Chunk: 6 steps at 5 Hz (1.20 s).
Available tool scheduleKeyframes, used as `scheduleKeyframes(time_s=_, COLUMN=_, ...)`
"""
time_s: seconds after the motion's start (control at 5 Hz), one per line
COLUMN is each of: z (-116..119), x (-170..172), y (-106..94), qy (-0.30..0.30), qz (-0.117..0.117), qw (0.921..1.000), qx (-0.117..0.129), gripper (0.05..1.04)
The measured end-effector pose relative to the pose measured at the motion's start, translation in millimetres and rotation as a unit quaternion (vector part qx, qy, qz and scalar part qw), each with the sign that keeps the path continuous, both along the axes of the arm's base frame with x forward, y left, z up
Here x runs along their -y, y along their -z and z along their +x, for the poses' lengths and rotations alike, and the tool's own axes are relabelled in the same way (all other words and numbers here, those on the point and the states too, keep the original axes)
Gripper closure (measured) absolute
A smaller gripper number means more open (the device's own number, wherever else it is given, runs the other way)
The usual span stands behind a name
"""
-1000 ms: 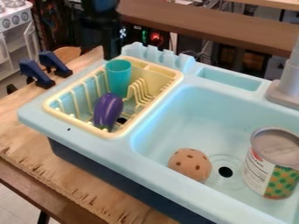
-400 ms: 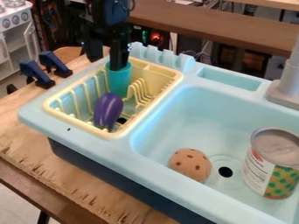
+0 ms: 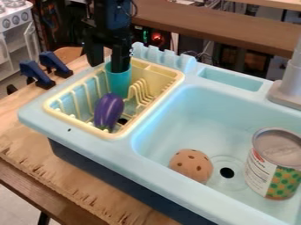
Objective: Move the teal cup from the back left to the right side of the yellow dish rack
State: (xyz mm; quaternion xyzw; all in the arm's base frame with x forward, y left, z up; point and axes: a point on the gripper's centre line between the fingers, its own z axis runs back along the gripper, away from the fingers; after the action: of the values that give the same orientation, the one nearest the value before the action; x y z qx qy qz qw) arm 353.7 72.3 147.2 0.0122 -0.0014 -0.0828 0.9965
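The bench (image 3: 20, 128) has a pale wood top, its grain showing at the left. Along its near edge the pale wood is rough and nicked with small dark marks, and a darker brown strip (image 3: 32, 184) runs beside that edge. Directly on the bench sits 1 toy sink (image 3: 82, 139), upright, with a light blue top over a dark blue base. It covers much of the bench and stands at a slant in the view. Near the sink's far left side, 2 dark blue clamps (image 3: 36, 74) with black pads grip the bench's edge, side by side.
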Motion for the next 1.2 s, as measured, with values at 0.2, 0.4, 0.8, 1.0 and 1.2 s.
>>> scheduleKeyframes(time_s=0.2, z=3.0, x=2.8, y=-4.7, qy=0.004, qz=0.011, qw=0.9999, qx=0.004, gripper=0.345)
scheduleKeyframes(time_s=0.4, z=5.8, x=6.6, y=-3.1, qy=0.009, qz=0.026, qw=0.9996, qx=-0.009, gripper=0.582)
scheduleKeyframes(time_s=0.8, z=10.6, x=11.5, y=-6.7, qy=0.008, qz=0.046, qw=0.9988, qx=-0.015, gripper=0.942)
scheduleKeyframes(time_s=1.0, z=6.7, x=13.6, y=-7.4, qy=0.008, qz=0.034, qw=0.9993, qx=-0.013, gripper=1.0)
scheduleKeyframes(time_s=1.2, z=3.6, x=15.8, y=-11.8, qy=0.01, qz=0.026, qw=0.9995, qx=-0.014, gripper=1.001)
